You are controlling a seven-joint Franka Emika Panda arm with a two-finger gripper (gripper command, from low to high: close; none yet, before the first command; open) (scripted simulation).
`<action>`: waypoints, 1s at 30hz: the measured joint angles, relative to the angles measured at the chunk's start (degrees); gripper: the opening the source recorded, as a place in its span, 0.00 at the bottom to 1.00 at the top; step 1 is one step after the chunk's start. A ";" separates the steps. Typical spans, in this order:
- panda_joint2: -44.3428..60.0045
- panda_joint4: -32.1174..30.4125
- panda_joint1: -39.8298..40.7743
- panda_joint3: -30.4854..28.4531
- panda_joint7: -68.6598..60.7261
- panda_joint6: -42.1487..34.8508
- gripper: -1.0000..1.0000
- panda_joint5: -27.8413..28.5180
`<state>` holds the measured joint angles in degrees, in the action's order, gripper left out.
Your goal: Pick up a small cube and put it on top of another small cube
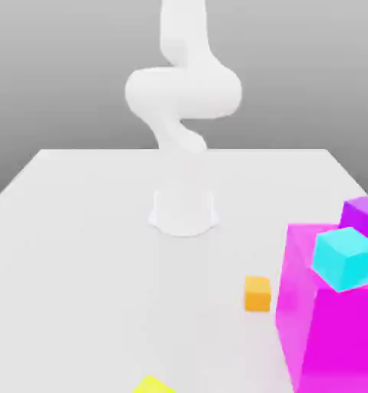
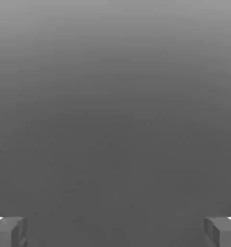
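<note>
Orange cube [image 1: 257, 295] on the white counter [image 1: 125, 307], just beside the big magenta block [image 1: 340, 338] at the exterior view's right. The end effector [image 2: 115, 232] is wide open, holding nothing. To grasp well, descend straight over the cube, keeping both fingers clear of the block. The purple cube [image 1: 363, 215] sits farther off, partly hidden behind the block.

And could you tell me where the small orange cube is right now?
The small orange cube sits on the white table, just to the exterior view's left of the big magenta block.
</note>
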<state>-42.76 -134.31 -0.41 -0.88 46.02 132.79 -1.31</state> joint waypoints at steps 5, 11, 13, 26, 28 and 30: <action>7.09 -5.79 -0.15 -1.18 0.32 1.32 0.50 -1.57; 15.48 -14.50 -1.07 1.11 2.33 4.71 0.50 -1.45; 18.20 -17.48 -1.27 2.50 3.45 5.98 0.50 -0.87; 33.57 -32.26 -5.26 13.38 18.71 19.26 0.50 3.60; 35.28 -32.48 -6.36 14.64 21.00 22.27 0.50 2.62; 37.13 -32.67 -7.32 15.85 23.41 25.39 0.50 1.94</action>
<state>-5.63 -166.98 -7.73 14.97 69.43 158.18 0.63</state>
